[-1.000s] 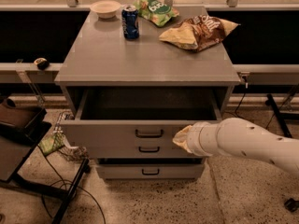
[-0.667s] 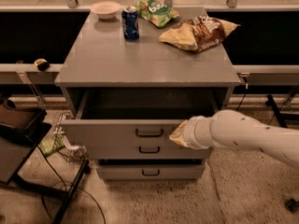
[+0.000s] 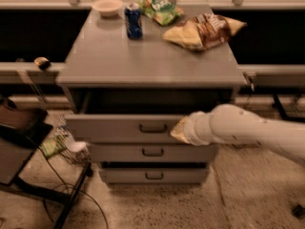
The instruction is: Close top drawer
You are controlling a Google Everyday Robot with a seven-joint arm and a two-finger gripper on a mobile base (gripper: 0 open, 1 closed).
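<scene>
The top drawer (image 3: 119, 128) of the grey cabinet stands pulled out, its grey front panel carrying a small black bar handle (image 3: 152, 128). Its inside is dark and mostly hidden under the cabinet top. My gripper (image 3: 177, 130) sits at the end of the white arm, which comes in from the right. It rests against the drawer's front panel just right of the handle. Its fingers are visible at the end of the wrist.
Two shorter drawers (image 3: 152, 152) sit below. On the cabinet top (image 3: 143, 56) are a blue can (image 3: 134, 20), a white bowl (image 3: 107, 6), a green bag (image 3: 161, 7) and a yellow-brown chip bag (image 3: 205, 31). A dark stand with cables (image 3: 28, 161) is at left.
The drawer front has moved back toward the cabinet, with less of its opening showing. My gripper has moved left along the front panel, closer to the handle.
</scene>
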